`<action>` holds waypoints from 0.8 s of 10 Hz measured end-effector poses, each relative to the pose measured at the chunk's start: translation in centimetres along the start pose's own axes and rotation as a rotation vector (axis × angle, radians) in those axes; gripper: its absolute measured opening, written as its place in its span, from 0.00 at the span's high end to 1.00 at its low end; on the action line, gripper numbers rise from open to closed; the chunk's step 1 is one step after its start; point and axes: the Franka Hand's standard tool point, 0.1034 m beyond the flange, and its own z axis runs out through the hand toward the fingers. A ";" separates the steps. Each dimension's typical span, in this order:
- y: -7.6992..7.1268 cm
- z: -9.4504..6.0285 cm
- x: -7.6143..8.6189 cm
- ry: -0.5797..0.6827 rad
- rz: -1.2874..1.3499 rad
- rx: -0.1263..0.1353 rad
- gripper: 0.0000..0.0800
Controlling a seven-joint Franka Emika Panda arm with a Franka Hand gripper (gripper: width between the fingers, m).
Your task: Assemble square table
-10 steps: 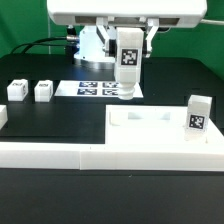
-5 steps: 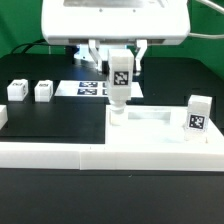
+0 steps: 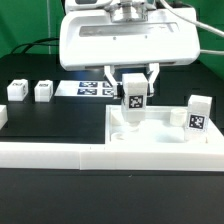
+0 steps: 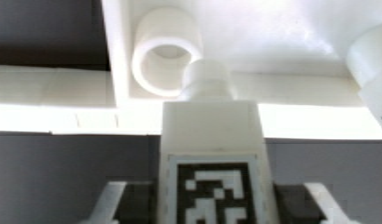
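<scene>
One leg block (image 3: 134, 98) clamped upright in fingers (image 3: 153, 80), wrist tilted over slab (image 3: 165, 138)

My wrist: broad white wrist housing (image 3: 125, 42), tilted, pointing down at a slant.
My gripper: white two-finger gripper (image 3: 134, 88), tilted, fingers (image 4: 117, 206) pressed against both sides of an upright small white tagged leg block (image 3: 133, 102).

The gripper (image 4: 209, 203) is clamping a white leg (image 4: 209, 125), one finger (image 4: 120, 203) pressing on each side of its black-and-white tag (image 4: 209, 190). The leg's narrow tip is pointing at the rim of a round hole (image 4: 161, 58) in the white slab (image 4: 294, 40); whether they are touching is unclear.
</scene>
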 end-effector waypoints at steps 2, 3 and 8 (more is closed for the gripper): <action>0.3 0.3 -0.2 0.009 0.007 -0.010 0.64; 0.5 0.4 -0.1 0.024 0.011 -0.018 0.64; 1.1 0.7 0.4 0.059 0.017 -0.038 0.64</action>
